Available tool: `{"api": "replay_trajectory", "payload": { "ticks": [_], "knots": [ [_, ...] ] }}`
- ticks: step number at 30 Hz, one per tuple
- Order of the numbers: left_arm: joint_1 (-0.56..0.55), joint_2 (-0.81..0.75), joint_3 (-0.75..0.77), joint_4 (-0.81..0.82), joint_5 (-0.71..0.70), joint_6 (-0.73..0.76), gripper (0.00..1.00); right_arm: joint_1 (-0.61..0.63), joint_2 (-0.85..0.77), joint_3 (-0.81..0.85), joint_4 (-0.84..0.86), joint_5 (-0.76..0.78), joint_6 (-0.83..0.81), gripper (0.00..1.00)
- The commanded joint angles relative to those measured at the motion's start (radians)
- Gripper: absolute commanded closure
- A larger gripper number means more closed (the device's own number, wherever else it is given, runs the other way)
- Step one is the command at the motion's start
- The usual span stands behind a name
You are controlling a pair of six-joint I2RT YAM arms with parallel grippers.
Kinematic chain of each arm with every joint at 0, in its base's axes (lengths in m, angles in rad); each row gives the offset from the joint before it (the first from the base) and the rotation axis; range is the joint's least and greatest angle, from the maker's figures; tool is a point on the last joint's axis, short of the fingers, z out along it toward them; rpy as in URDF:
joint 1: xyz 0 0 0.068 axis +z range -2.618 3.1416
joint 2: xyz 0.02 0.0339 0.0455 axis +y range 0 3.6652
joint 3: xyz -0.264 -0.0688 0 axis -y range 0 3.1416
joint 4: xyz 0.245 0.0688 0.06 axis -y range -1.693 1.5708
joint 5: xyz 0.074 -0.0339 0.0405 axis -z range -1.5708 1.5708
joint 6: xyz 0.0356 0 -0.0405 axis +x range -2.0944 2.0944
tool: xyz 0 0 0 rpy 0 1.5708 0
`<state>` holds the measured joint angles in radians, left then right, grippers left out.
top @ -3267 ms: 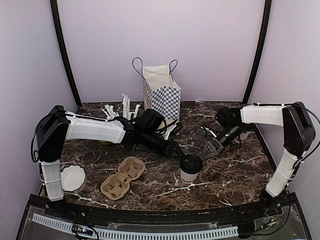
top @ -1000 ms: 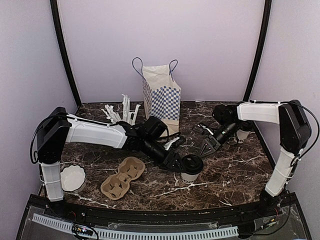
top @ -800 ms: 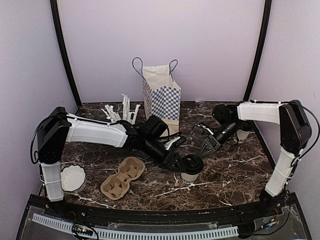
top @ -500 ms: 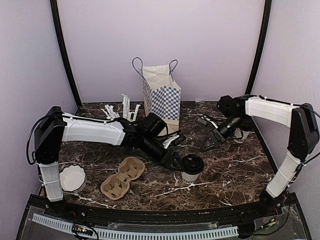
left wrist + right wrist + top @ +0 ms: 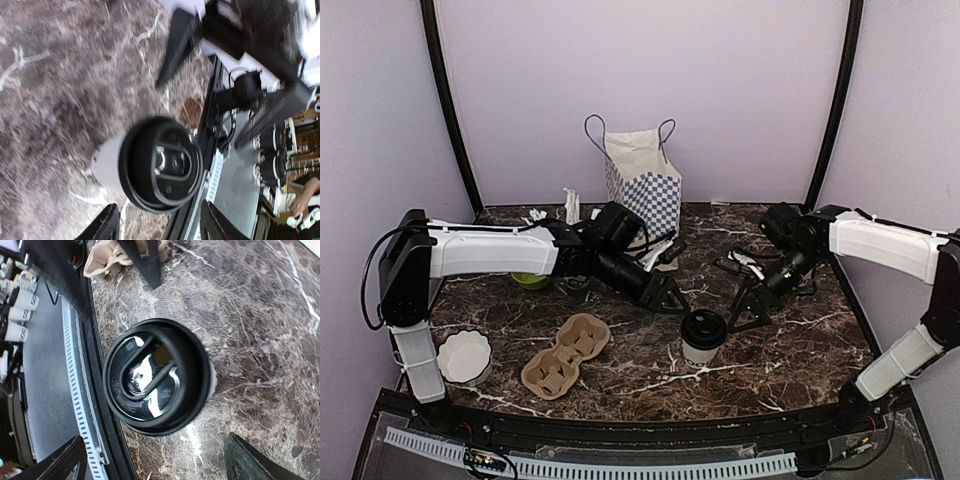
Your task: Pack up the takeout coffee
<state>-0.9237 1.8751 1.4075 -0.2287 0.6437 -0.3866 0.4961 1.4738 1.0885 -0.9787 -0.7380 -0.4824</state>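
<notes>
Toward the front edge, right of centre, the lidded coffee cup (image 5: 702,336) stands upright and unheld. Left gripper (image 5: 672,300) has backed off it toward the rear, jaws apart. The right gripper (image 5: 748,312) has swung in just beside it, jaws wide, while the left one's jaws are closing. Pulp carrier (image 5: 565,352) wells are empty. The checked bag (image 5: 643,180) stands at the rear edge, contents unseen.

Three views, one cup (image 5: 702,335) in common.
Fixed overhead from above the front edge, facing the back wall (image 5: 640,80), far enough back to take in the whole table (image 5: 800,350); two wrist views close in, looking down on the black lid (image 5: 162,162) from opposite sides, near the middle of the front edge.
</notes>
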Motion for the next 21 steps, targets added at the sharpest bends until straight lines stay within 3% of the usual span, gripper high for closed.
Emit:
{"api": "replay_trajectory", "payload": {
  "ticks": [1,21],
  "knots": [
    [0.034,0.0,0.001,0.174,0.032,-0.093,0.44,0.066,-0.026,-0.03,0.109,0.089,0.014,0.04],
    [0.02,0.14,-0.027,0.246,0.086,-0.12,0.55,0.091,0.098,0.013,0.111,0.136,0.039,0.06]
  ]
}}
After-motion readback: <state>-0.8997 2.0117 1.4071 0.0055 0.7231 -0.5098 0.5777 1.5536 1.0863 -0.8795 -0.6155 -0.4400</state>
